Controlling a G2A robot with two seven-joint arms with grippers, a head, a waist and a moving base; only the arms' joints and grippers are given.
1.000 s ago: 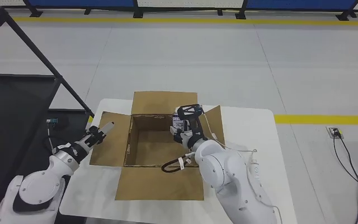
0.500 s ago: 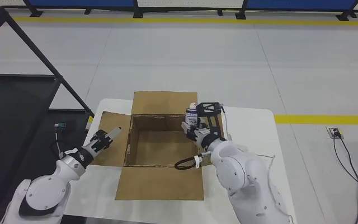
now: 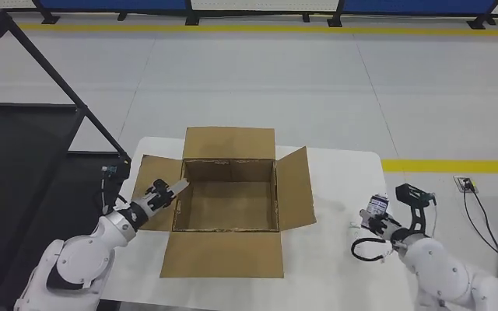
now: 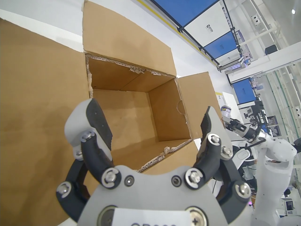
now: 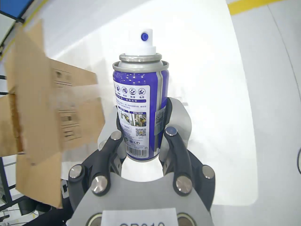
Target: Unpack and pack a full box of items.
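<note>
An open cardboard box (image 3: 226, 204) with its four flaps spread out stands in the middle of the white table (image 3: 334, 256); I see nothing lying inside the box (image 4: 131, 109). My right gripper (image 3: 375, 217) is shut on a blue spray can (image 3: 379, 205) with a white nozzle, near the table's right edge. In the right wrist view the can (image 5: 140, 99) stands between the right gripper's (image 5: 142, 121) fingers, with the box (image 5: 42, 99) off to the side. My left gripper (image 3: 173, 189) (image 4: 155, 123) is open over the box's left flap, holding nothing.
The table's right end (image 5: 211, 71) is white surface with a white item by the can. A black frame and dark panel (image 3: 47, 155) stand left of the table. A yellow floor line (image 3: 440, 165) runs to the right.
My right gripper has carried the spray can from the box's far right corner out over the right flap to the table's right side. My left gripper has edged toward the box's left wall.
</note>
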